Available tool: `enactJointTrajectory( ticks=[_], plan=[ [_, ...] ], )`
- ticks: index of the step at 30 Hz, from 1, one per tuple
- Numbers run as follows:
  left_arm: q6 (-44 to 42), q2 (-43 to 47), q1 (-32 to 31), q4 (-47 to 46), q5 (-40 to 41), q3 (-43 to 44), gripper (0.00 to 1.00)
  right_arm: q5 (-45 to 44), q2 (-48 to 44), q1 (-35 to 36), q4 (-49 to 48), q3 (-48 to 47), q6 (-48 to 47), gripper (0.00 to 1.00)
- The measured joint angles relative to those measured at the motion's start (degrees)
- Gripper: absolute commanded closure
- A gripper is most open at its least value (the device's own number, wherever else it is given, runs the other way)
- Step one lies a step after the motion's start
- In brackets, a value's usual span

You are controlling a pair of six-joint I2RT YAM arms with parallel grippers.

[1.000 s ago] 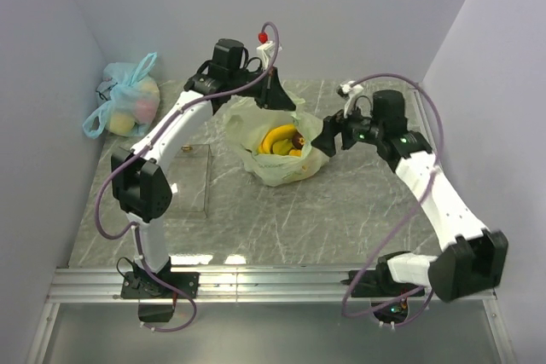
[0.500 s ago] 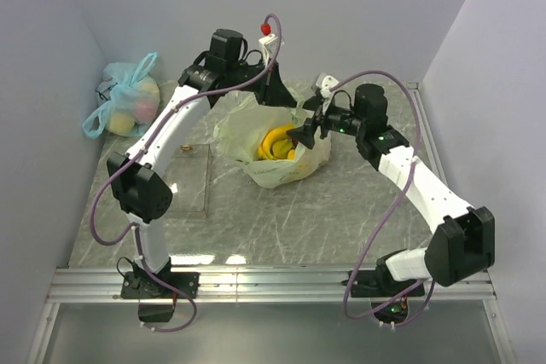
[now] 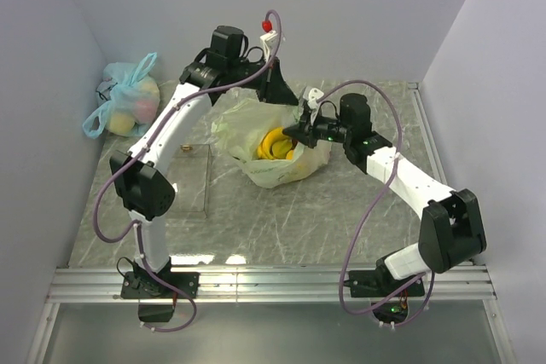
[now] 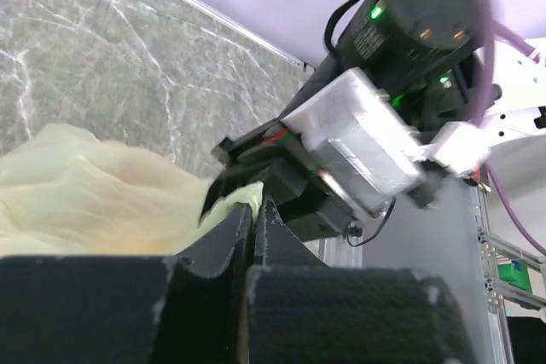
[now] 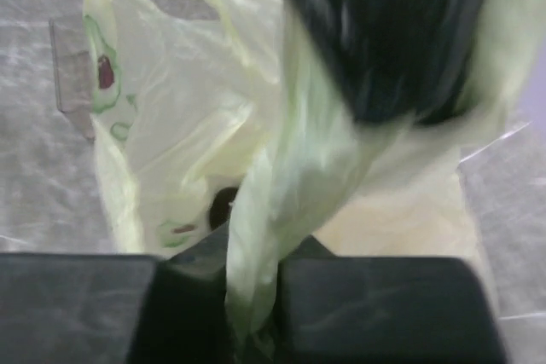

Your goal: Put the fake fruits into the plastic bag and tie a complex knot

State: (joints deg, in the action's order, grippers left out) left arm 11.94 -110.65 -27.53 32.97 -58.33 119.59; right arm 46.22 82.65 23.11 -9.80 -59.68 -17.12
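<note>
The pale green plastic bag [image 3: 271, 155] sits mid-table with its mouth pulled up. A yellow banana bunch [image 3: 275, 143] shows inside it; the other fake fruits are partly hidden. My left gripper [image 3: 278, 96] hangs above the bag's far side, shut on a thin edge of the bag's plastic [image 4: 243, 197]. My right gripper [image 3: 296, 132] is at the bag's right rim, shut on a twisted handle strip [image 5: 260, 236]. In the right wrist view the bag's wall [image 5: 183, 117] spreads to the left, and the blurred black left gripper [image 5: 392, 31] is just above.
A light blue knotted bag [image 3: 128, 105] with pale fruits lies at the back left by the wall. A clear rectangular tray [image 3: 193, 183] stands left of the green bag. The right arm's wrist [image 4: 375, 138] fills the space right in front of my left gripper.
The right arm has swung left to the bag, and its gripper, open before, has closed on the handle strip. The left gripper has stayed shut on the bag, drifting slightly.
</note>
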Motion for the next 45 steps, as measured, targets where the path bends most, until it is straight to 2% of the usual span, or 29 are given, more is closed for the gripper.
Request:
enactJointTrajectory(
  ticks=[1,4,5,7,8,9,11,14,23,25,26,29,31,34,35,37,39,45],
  plan=[
    [0.1,-0.3,0.1,-0.1,-0.2,0.4,0.98,-0.3,0.0,0.0,0.0,0.8,0.6,1.0],
    [0.5,-0.8,0.3,0.0,-0.2,0.4,0.85,-1.1,-0.1,-0.1,0.0,1.6,2.1,1.0],
    [0.8,-0.9,0.5,0.0,0.0,0.2,0.75,-1.4,-0.3,-0.3,0.0,2.1,2.8,1.0],
    [1.8,-0.7,1.2,-1.7,0.3,-0.7,0.63,-2.1,-1.2,-0.7,0.4,3.4,4.3,1.0],
    [2.3,-0.5,1.8,-3.1,1.0,-1.4,0.48,-2.3,-1.9,-1.0,0.9,4.3,5.1,1.0],
    [2.4,-0.2,2.5,-4.0,1.5,-2.1,0.42,-2.7,-2.7,-1.2,1.6,5.2,5.8,1.0],
    [2.6,0.5,4.3,-4.9,2.9,-3.4,0.35,-3.6,-4.0,-1.4,2.6,6.3,7.2,1.0],
    [1.0,1.1,6.8,-5.2,4.6,-4.0,0.33,-4.3,-5.4,-1.5,3.2,6.6,8.7,1.0],
    [-14.3,1.1,5.6,-2.9,12.3,-5.6,0.35,-5.9,-7.3,-1.9,3.3,6.6,11.0,1.0],
    [-18.6,0.9,4.8,-2.2,13.2,-6.9,0.42,-6.4,-7.3,-2.3,3.4,6.5,11.4,1.0],
    [-20.6,0.7,4.5,-1.7,13.4,-7.7,0.51,-6.5,-7.3,-2.4,3.4,6.4,11.6,1.0],
    [-26.0,-0.7,3.3,0.2,13.1,-10.0,0.63,-7.6,-7.3,-2.7,3.3,6.4,12.5,1.0],
    [-27.8,-1.8,2.3,1.6,12.5,-11.5,0.67,-8.5,-7.3,-2.8,3.2,6.3,13.3,1.0],
    [-28.8,-2.2,1.0,2.0,11.4,-15.0,0.72,-9.9,-7.1,-2.8,2.8,6.3,14.6,0.89],
    [-28.7,-2.2,0.7,1.5,11.0,-16.2,0.75,-10.2,-6.8,-2.8,2.7,6.3,15.3,0.79],
    [-28.3,-2.2,0.2,0.3,10.1,-18.4,0.78,-10.9,-5.9,-3.0,2.4,5.9,17.3,0.76],
    [-27.6,-2.2,-0.1,-0.3,9.5,-20.2,0.8,-11.5,-4.7,-3.1,2.0,5.5,19.7,0.67],
    [-25.2,-1.7,0.1,-4.3,7.6,-23.1,0.82,-14.3,-1.4,-3.3,-0.4,4.6,27.8,0.62]
  ],
)
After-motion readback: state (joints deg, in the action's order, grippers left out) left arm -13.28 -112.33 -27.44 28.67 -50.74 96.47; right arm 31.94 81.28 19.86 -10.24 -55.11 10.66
